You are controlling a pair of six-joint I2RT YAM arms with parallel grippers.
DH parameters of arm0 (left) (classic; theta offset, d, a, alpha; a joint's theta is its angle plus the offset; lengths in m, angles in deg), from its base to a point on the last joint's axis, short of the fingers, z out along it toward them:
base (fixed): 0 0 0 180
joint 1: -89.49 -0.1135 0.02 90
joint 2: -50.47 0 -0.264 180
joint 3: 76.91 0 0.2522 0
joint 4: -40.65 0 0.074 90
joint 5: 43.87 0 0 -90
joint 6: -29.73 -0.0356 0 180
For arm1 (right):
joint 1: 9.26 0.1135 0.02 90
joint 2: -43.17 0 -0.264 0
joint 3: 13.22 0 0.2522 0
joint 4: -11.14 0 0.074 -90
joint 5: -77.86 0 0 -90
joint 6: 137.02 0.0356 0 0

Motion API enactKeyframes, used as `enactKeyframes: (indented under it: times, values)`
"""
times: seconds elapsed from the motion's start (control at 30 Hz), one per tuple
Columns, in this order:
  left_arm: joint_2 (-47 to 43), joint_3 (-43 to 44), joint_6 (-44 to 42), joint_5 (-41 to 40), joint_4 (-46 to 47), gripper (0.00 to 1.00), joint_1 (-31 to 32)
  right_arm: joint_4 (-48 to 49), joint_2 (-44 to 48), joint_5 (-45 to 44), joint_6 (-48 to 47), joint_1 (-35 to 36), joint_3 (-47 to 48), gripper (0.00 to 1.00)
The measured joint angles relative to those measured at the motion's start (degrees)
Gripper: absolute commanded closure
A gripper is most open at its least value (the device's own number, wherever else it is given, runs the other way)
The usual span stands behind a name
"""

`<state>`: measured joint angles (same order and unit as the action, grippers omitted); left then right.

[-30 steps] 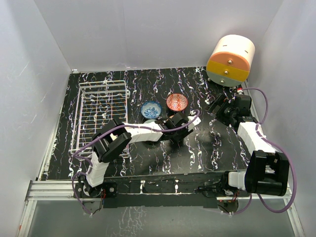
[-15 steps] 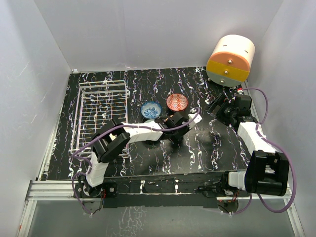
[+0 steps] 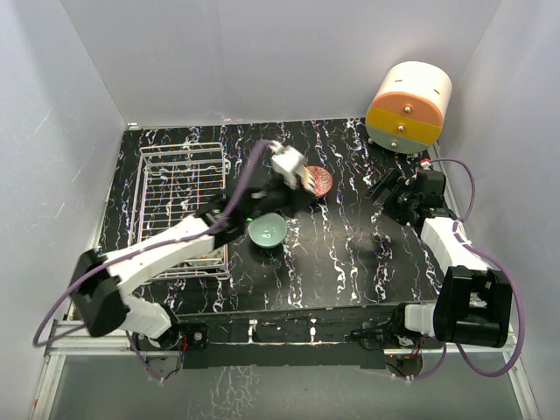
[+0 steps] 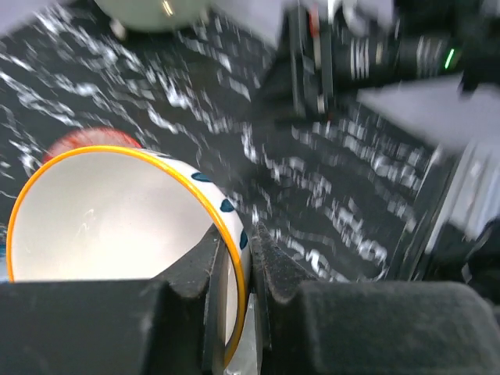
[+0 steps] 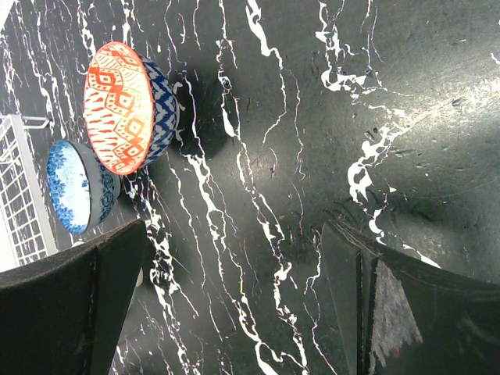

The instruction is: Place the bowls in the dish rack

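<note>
My left gripper (image 4: 234, 234) is shut on the rim of a bowl (image 4: 117, 211) with a cream inside, a yellow edge and dark blue leaf marks outside. In the top view the left gripper (image 3: 297, 175) holds it in the air above the table's middle, right of the white wire dish rack (image 3: 175, 197). The mint-green bowl (image 3: 267, 230) stands on the table under the left arm. The red-patterned bowl (image 5: 121, 105) and the blue-patterned bowl (image 5: 74, 187) stand side by side. My right gripper (image 5: 234, 312) is open and empty, right of them.
The round orange-and-cream drawer unit (image 3: 409, 107) stands at the back right corner. White walls close in the table at the back and sides. The right arm (image 4: 375, 55) shows beyond the held bowl in the left wrist view.
My left arm has risen from the table and swung back and up with the yellow-edged bowl. The mint-green bowl, hidden under the arm before, now shows. The right arm has not moved.
</note>
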<state>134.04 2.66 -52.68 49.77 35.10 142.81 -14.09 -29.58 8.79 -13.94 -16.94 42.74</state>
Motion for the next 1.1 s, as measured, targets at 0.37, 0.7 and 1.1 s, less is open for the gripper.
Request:
enactKeyframes:
  times: [0.37, 0.7, 1.1]
  values:
    - [-22.29, -24.24, 23.82, 5.27, 19.15, 1.00, -30.67, 0.13, 0.07, 0.85, -0.13, 0.00, -0.83, 0.02]
    - [-19.82, -39.30, 48.57, 9.42, 40.02, 1.00, -47.84, 0.13, 0.33, 2.62, -0.13, -0.02, -0.83, 0.02]
    - [-4.68, -41.05, 61.66, 13.75, 54.58, 1.00, -54.84, 0.17, 0.72, 3.15, -0.17, -0.09, -0.83, 0.02]
